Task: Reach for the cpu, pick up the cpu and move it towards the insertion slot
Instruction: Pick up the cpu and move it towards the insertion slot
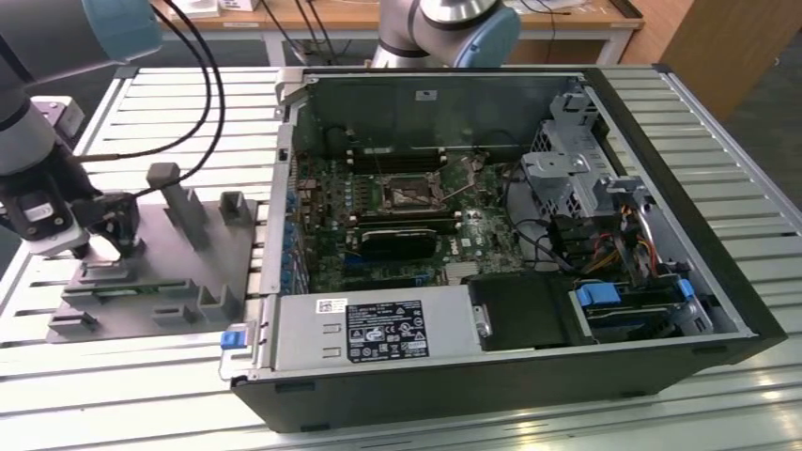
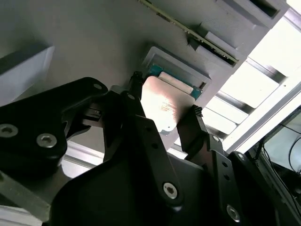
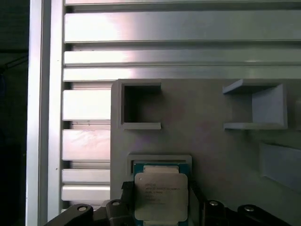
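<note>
One gripper (image 1: pixel 107 246) hangs over the single grey tray (image 1: pixel 188 282) at the exterior view's left, its two fingers (image 2: pixel 133 92) clamped on opposite edges of the one cpu (image 3: pixel 161 195), which sits just over one shallow square recess (image 3: pixel 160 157) of that tray; the one insertion slot (image 1: pixel 408 194) lies well apart, inside the open computer case (image 1: pixel 501 385) on the slatted table (image 1: pixel 739 141)

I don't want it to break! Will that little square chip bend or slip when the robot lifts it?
Probably stiff: the chip looks like a flat metal-topped plate, so it shouldn't bend. It may be slippery, since its shiny top glares and the gripper pinches only two thin edges. Likely light, being so thin.
</note>
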Controlling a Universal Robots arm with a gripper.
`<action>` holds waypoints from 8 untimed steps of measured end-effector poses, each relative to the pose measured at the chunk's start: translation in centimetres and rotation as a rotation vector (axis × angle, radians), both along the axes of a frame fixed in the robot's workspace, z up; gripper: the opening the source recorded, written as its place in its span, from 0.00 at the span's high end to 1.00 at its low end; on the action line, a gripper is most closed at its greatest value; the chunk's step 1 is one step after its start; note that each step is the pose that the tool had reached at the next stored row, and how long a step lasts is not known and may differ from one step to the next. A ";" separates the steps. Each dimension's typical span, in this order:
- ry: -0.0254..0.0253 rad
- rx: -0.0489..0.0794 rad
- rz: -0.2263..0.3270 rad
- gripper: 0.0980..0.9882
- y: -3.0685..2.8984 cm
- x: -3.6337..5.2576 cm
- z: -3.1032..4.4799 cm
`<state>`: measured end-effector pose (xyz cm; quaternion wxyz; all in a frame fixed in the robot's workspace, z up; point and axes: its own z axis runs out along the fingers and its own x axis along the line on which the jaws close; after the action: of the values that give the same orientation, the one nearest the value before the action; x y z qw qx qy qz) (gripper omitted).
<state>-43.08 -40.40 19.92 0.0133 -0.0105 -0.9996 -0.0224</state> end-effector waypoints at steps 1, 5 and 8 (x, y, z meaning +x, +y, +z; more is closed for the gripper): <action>0.0000 0.000 0.000 0.50 0.01 0.00 0.45; -0.0002 0.000 0.000 0.50 0.03 0.00 2.25; -0.0002 0.000 0.000 0.50 0.03 0.00 3.60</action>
<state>-43.08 -40.37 23.52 0.0132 -0.0105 -0.9996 -0.0223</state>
